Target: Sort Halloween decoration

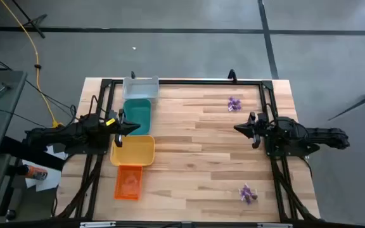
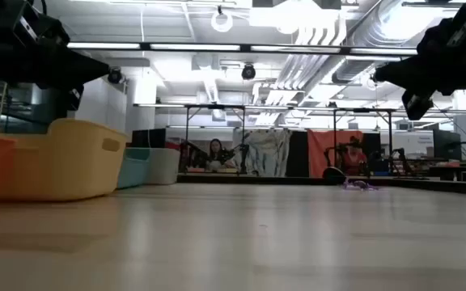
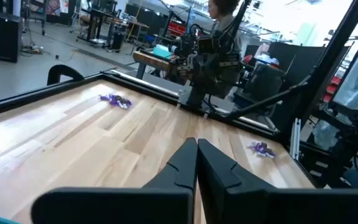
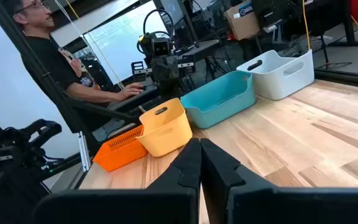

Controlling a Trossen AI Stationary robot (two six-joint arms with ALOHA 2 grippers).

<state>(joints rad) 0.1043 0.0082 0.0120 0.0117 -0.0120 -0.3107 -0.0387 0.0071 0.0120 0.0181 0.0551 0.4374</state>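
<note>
Tiny, seemingly purple Halloween decoration (image 1: 234,104) in two clusters; both tools closed, empty

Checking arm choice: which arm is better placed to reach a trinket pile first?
Probably right: the right gripper, shut, hovers between both small purple trinket piles; the left gripper, shut, hovers over the coloured plastic trays.

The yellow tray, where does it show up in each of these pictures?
High view: the yellow tray sits at the table's left side, between the teal tray and the orange tray.
Low view: at the left, large and close.
Left wrist view: not in it.
Right wrist view: left of centre, across the table.
Shared landmark: the teal tray beside it, seen in the same three views.
</note>
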